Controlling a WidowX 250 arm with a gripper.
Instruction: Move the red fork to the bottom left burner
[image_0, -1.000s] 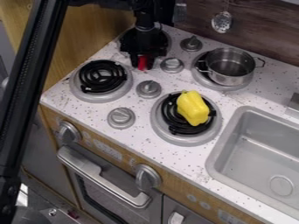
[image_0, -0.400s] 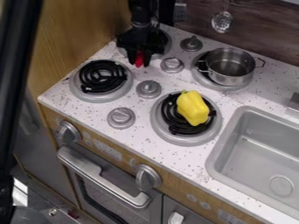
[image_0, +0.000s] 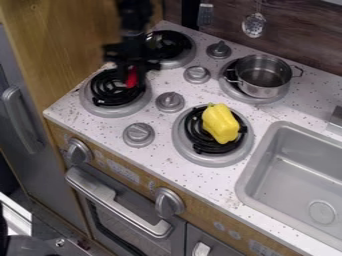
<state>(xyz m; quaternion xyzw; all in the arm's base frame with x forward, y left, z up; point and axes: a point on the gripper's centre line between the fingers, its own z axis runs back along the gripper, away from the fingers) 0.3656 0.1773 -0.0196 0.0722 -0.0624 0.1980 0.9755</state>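
Note:
The black gripper (image_0: 132, 75) hangs over the right half of the bottom left burner (image_0: 105, 111), in the upper left of the view. Between its fingers is the red fork (image_0: 131, 79), of which a short red part shows; the rest is hidden by the gripper. The red part overlaps the black coil in the view, and whether it touches the coil I cannot tell.
A yellow pepper (image_0: 221, 123) lies on the bottom right burner (image_0: 212, 159). A metal pot (image_0: 262, 75) stands on the top right burner. Behind the gripper is the top left burner (image_0: 169, 46). Grey knobs (image_0: 170, 102) stand between burners; the sink (image_0: 300, 172) is at right.
From the top left burner, the gripper has moved left and toward the front with the red fork, to over the bottom left burner. The pepper and pot have stayed put.

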